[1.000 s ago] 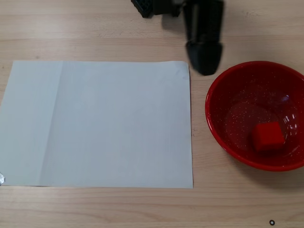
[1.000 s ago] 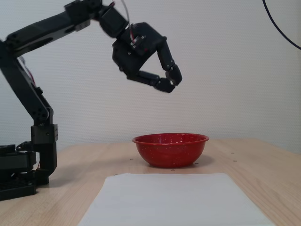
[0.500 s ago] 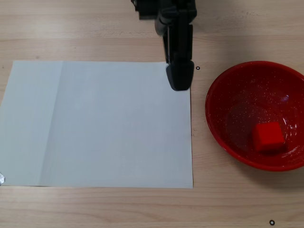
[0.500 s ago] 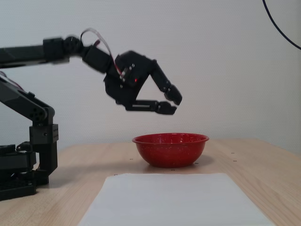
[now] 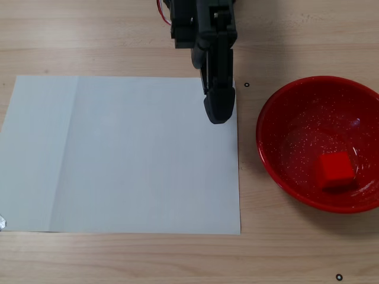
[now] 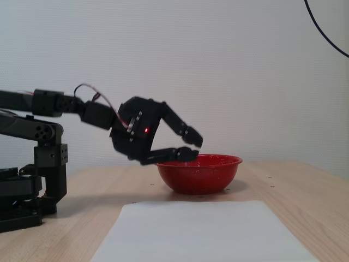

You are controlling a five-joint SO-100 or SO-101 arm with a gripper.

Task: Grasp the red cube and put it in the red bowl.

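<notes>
The red cube (image 5: pixel 335 170) lies inside the red bowl (image 5: pixel 265 148), right of the bowl's middle in the top-down fixed view. From the side, only the bowl's outer wall (image 6: pixel 199 176) shows and the cube is hidden. My black gripper (image 5: pixel 219 115) hangs over the top right corner of the white paper, left of the bowl and apart from it. Seen from the side, the gripper (image 6: pixel 193 149) sits at about rim height with its fingertips together and nothing between them.
A white sheet of paper (image 5: pixel 118 154) covers the middle and left of the wooden table. The arm's base (image 6: pixel 32 188) stands at the left in the side view. Small black dots (image 5: pixel 339 276) mark the tabletop.
The gripper has moved left, away from the bowl's rim, and come down from high above to about rim height. The cube and bowl have not moved.
</notes>
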